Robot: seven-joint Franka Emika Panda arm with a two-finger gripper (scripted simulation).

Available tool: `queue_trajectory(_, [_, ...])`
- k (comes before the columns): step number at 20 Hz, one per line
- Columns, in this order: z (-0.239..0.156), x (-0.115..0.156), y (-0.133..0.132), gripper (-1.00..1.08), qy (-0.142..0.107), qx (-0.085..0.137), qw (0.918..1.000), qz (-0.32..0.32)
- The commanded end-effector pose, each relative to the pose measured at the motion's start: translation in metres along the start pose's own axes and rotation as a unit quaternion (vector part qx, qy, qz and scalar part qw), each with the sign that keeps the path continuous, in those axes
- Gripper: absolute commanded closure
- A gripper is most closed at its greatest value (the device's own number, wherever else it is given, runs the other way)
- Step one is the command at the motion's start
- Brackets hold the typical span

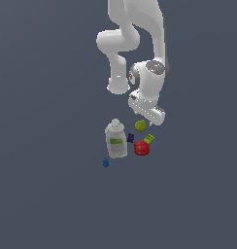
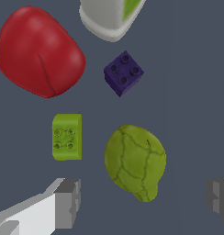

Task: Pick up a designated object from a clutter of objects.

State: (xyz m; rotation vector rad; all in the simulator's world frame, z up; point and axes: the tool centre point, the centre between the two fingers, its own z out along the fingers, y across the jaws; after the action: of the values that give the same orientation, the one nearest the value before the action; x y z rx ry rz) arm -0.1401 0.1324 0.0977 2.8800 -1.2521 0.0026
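The designated object is an olive yellow-green ball (image 2: 134,160) with a lumpy, veined surface; it rests on the floor (image 1: 140,126) at the back of the clutter of objects. My gripper (image 2: 143,202) is open, and its grey fingertips (image 2: 68,202) stand wide apart on either side of the ball's near end without touching it. In the exterior view the white hand (image 1: 147,110) hovers just above and behind the ball. Nothing is held.
A glossy red ball (image 2: 38,53) (image 1: 142,148), a flat bright-green block (image 2: 67,137) (image 1: 149,138) and a purple brick (image 2: 123,73) (image 1: 130,137) lie close by. A whitish bottle (image 1: 116,140) stands on the exterior view's left, with a small blue piece (image 1: 106,163) near it.
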Motion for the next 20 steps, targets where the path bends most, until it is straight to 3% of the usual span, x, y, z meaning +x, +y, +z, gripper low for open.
queue_trajectory(1, [0.004, -0.005, 0.002, -0.92, 0.000, 0.000, 1.0000, 0.009])
queue_trajectory(12, [0.010, -0.009, 0.004, -0.92, -0.001, 0.000, 0.9999, 0.015])
queue_trajectory(20, [0.037, -0.009, 0.005, -0.92, -0.002, 0.000, 0.9999, 0.016])
